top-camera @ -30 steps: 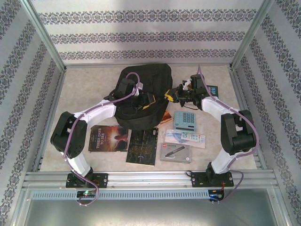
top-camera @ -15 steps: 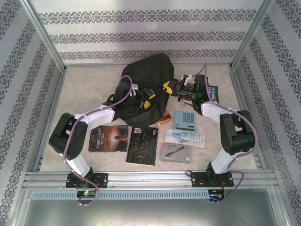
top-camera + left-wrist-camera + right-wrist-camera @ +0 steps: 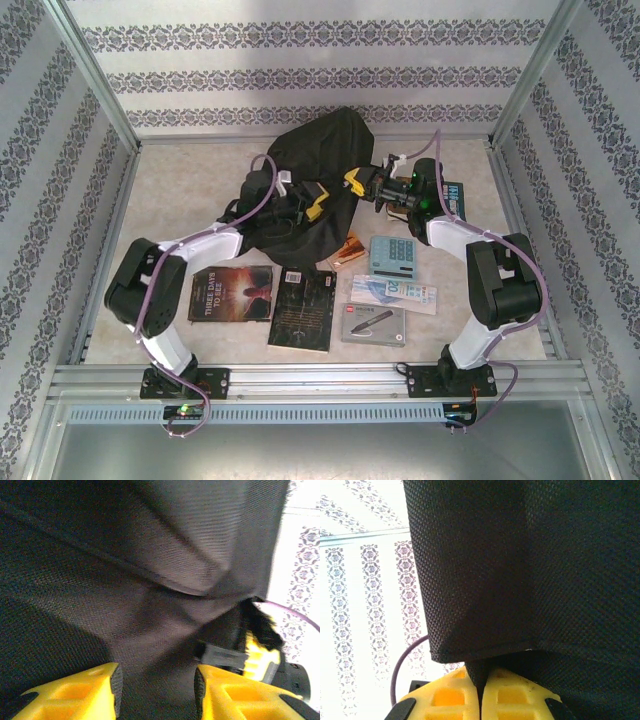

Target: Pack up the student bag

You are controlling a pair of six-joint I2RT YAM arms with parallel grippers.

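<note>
The student bag (image 3: 315, 160) is a black fabric backpack at the back middle of the table, its right side pulled up. My right gripper (image 3: 352, 182) is at the bag's right edge, shut on a pinch of its woven fabric (image 3: 520, 555), which runs down between the closed yellow fingers (image 3: 510, 695). My left gripper (image 3: 318, 200) is against the bag's front. Its jaws stand partly apart, and the gap between the pads (image 3: 116, 690) is empty, with black fabric beyond it.
In front of the bag lie two dark books (image 3: 230, 295) (image 3: 303, 310), a light blue calculator (image 3: 392, 256), a flat packet (image 3: 393, 291), a boxed pen (image 3: 372, 323) and a small brown item (image 3: 347, 250). A blue object (image 3: 457, 193) sits behind the right arm.
The right gripper has lifted the bag's right side up and toward the back, so the bag now stands taller. The left gripper has shifted slightly back with the bag.
</note>
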